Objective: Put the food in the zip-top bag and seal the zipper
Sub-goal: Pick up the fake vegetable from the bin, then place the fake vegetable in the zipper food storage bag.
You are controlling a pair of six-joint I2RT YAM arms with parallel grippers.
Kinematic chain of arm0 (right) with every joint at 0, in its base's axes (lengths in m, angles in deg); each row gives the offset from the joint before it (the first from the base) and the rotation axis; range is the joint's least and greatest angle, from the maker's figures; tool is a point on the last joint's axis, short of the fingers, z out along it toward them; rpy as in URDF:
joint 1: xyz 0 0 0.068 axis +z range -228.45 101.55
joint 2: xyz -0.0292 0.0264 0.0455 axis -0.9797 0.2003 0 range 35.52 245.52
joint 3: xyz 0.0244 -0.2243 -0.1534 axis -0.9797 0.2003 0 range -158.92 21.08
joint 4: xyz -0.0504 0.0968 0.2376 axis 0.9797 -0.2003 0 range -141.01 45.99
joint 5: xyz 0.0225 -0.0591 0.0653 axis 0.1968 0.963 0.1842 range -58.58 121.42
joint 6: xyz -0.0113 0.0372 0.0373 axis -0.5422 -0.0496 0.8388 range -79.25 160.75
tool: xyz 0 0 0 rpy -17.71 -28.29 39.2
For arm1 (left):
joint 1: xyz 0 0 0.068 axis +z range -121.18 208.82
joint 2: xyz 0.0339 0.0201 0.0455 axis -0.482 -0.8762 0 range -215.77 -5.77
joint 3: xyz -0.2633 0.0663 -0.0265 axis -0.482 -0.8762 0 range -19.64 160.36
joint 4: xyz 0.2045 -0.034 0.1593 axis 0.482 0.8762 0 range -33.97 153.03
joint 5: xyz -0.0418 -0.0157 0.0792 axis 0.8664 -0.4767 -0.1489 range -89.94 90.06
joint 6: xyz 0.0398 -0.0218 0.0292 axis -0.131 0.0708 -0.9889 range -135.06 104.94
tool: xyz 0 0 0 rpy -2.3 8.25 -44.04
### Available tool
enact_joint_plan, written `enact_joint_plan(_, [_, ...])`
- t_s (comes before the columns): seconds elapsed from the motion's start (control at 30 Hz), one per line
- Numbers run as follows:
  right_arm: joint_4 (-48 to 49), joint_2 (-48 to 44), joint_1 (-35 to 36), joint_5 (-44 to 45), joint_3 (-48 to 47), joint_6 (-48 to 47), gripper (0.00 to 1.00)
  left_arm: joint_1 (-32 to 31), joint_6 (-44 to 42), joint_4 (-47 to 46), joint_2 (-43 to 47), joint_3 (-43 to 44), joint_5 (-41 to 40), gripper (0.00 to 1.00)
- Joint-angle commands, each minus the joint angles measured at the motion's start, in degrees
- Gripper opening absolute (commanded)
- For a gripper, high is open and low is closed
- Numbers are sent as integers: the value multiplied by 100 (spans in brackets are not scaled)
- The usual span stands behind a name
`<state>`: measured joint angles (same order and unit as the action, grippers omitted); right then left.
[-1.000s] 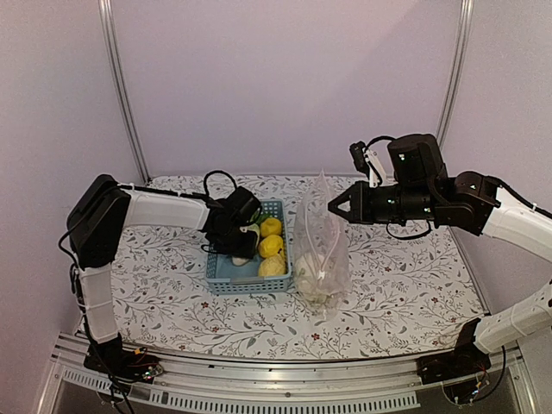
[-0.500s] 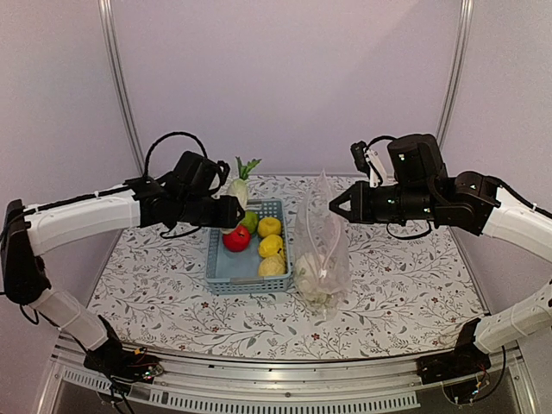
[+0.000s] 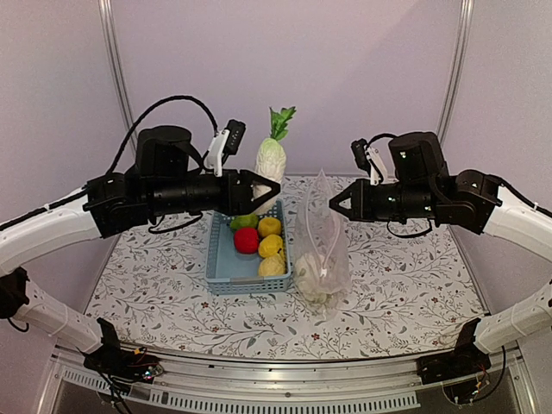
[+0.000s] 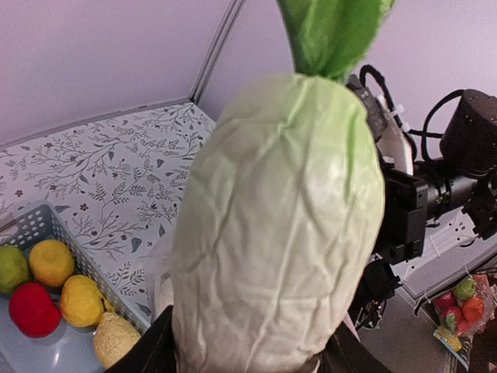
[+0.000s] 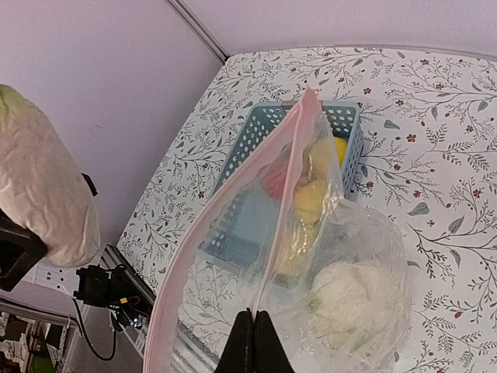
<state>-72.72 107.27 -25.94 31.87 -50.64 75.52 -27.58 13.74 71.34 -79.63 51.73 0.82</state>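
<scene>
Holding a pale white toy radish (image 3: 270, 166) with a tuft of green leaves on top, my left gripper (image 3: 261, 191) is clamped around its lower end. The radish stands upright in the air above the far end of the basket. From my left wrist, the radish (image 4: 279, 225) fills most of the view, and my dark fingers (image 4: 147, 353) press in at either side of its base.

Just to the radish's right is the crinkly transparent zip-top bag (image 3: 321, 250). My right gripper (image 3: 338, 205) is pinched tight on the bag's upper edge, holding it upright with its bottom resting on the table. From my right wrist, the pink-tinted zip strip (image 5: 303, 113) runs away from my closed fingertips (image 5: 245, 346), and the bag's mouth gapes open to the left. A white toy cauliflower (image 5: 349, 299) lies at the bottom of the bag.

A light-blue plastic basket (image 3: 222, 278) with perforated walls sits just beside the bag, on its left. Inside it are a red toy tomato (image 3: 247, 241), a green piece (image 3: 244, 222) and three yellow lemons (image 3: 272, 246) in a row along the wall nearest the bag.

Everything rests on a table (image 3: 405, 285) covered in a white cloth printed with small leaves and flowers.
</scene>
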Motion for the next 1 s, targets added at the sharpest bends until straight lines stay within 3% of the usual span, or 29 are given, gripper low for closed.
enact_joint_plan(0.0, [18,74,26,20,-123,-50,0,-201,261,-1070,-221,163,738,43])
enact_joint_plan(0.37, [87,62,30,21,-87,-13,0,-610,586,-2757,-1194,417,693,43])
enact_joint_plan(0.77, [120,-220,24,-168,-78,107,0,-690,256,-2770,-1552,-136,232,44])
enact_joint_plan(0.97, [110,-350,31,-146,-78,151,0,-689,2,-2285,-1469,-298,-39,46])
